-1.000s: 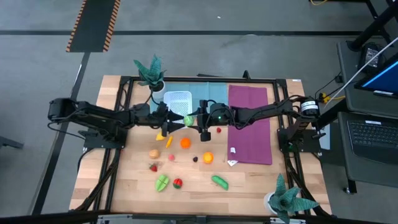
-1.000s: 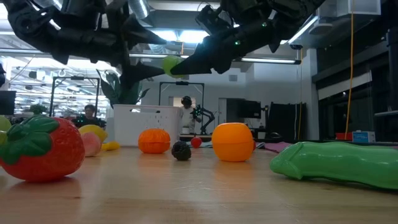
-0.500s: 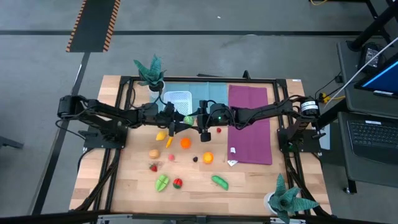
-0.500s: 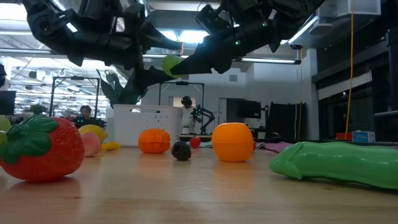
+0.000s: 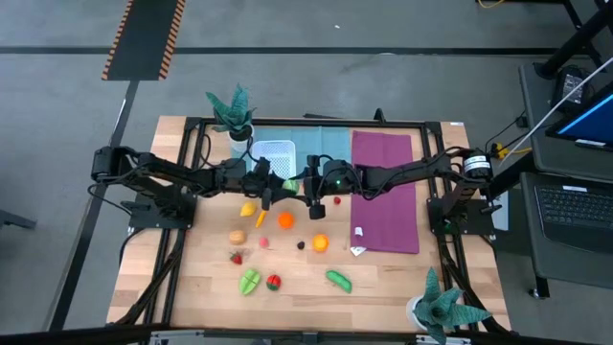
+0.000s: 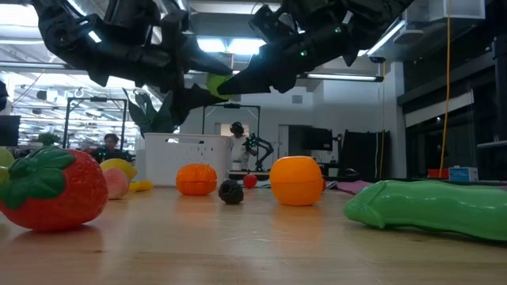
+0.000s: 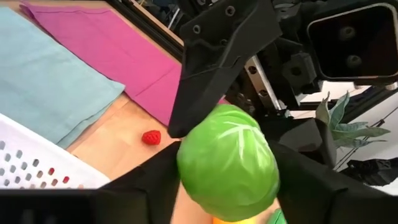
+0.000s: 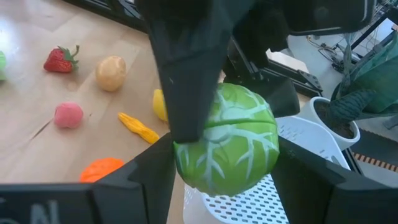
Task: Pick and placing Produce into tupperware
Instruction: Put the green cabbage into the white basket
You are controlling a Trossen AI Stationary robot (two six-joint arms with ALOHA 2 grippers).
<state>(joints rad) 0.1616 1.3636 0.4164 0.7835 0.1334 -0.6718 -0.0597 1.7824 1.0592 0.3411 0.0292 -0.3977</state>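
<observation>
A green toy cabbage [image 5: 289, 184] is held in the air just off the near right corner of the white perforated tupperware [image 5: 273, 151]. My left gripper [image 5: 276, 185] reaches it from the left and my right gripper [image 5: 301, 182] from the right, so both meet at the cabbage. In the low view the cabbage [image 6: 215, 82] hangs high above the table between the dark fingers. The other produce lies on the wood: an orange [image 5: 285, 219], a second orange [image 5: 320, 242], a green cucumber [image 5: 337, 280], a strawberry [image 5: 236, 257] and several more. My left gripper has the cabbage [image 7: 227, 163] pinched between its two fingers, which lie against opposite sides of the ball. It comes level from the table's left. The cabbage is lifted clear of the table. My right gripper pinches the same cabbage [image 8: 227, 140] between its two fingers, on the ball's opposite sides. It comes level from the table's right, with its fingers set crosswise to the left gripper's. The cabbage is clear of the table.
A teal cloth [image 5: 321, 144] lies at the far middle of the table, and a magenta cloth [image 5: 385, 192] to the right of it. Potted plants stand at the far left [image 5: 233, 115] and near right [image 5: 442, 307]. A small red raspberry [image 5: 337, 201] lies under the right arm.
My left arm has moved toward the table's right, up to the cabbage held by my right gripper, and its fingers now stand around the ball. The right gripper and the cabbage have stayed in place.
</observation>
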